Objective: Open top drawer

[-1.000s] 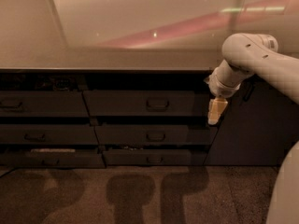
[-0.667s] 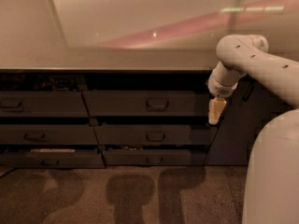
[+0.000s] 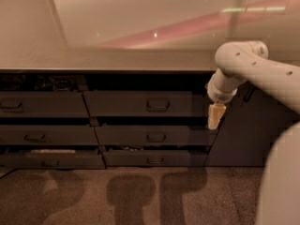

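Well, the end effector (image 3: 215,116) hangs at the right end of the top drawer (image 3: 117,104), its opening impossible to tell.

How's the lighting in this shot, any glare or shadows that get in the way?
Camera view: dim, warm light; the countertop mirrors a pink streak and small bright specks; the top drawer lies in shade under the counter edge; the gripper hangs by that drawer's right end, pale against the dark fronts; blocky shadows fall on the floor.
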